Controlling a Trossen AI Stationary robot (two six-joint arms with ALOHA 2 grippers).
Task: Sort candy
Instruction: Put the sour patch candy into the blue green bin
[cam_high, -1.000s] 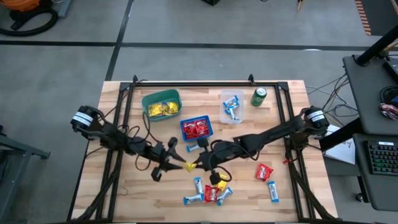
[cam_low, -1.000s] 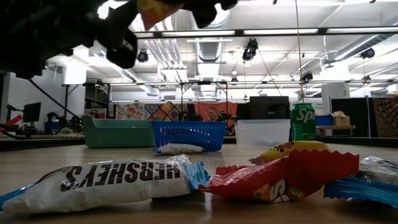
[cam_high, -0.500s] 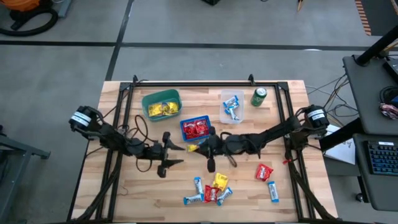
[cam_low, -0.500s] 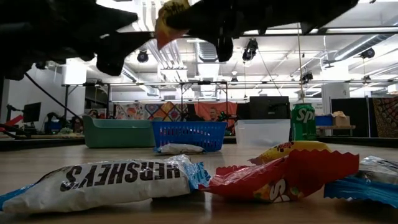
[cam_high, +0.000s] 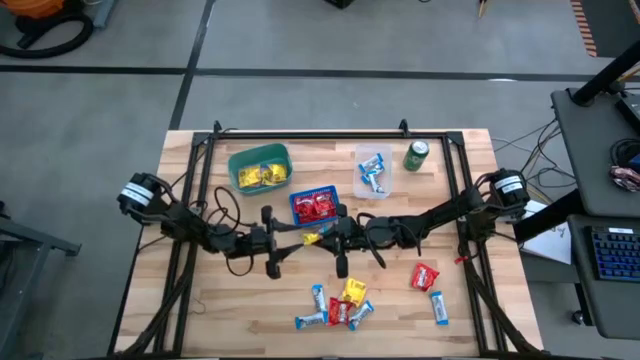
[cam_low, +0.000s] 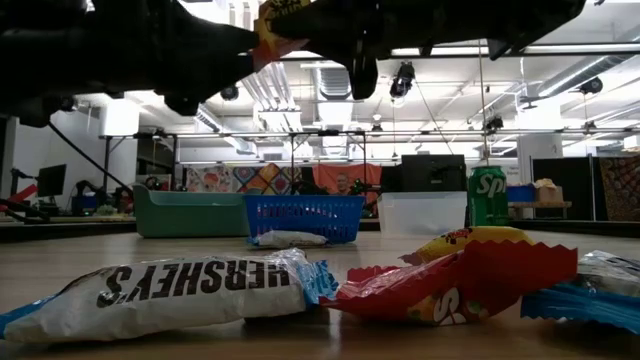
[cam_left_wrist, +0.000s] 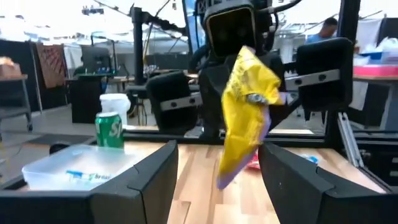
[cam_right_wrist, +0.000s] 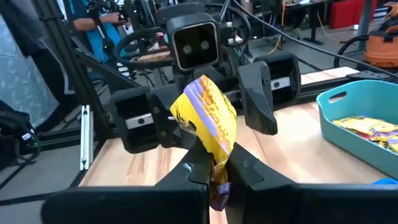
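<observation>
Yellow candy (cam_right_wrist: 206, 127) pinched between the right gripper (cam_right_wrist: 214, 176) fingers, held above the table (cam_high: 200, 310) centre, just in front of the blue basket (cam_high: 316, 207) of red candies. Left gripper (cam_left_wrist: 217, 186) faces it, fingers spread wide on either side of the wrapper without touching. Loose candies (cam_high: 337, 305) lie near the front edge; green basket (cam_high: 259, 167), clear bin (cam_high: 373, 173) and green can (cam_high: 416, 155) stand at the rear

We see a yellow candy (cam_right_wrist: 208, 121) with a purple edge pinched in the dark right gripper (cam_right_wrist: 214, 177), facing the dark left gripper (cam_left_wrist: 214, 171). A green basket (cam_high: 259, 167) carries yellow wrappers, a blue basket (cam_high: 316, 207) red ones, on the pale wooden desk (cam_high: 230, 310). At 1 o'clock stands a green can (cam_high: 416, 155).
</observation>
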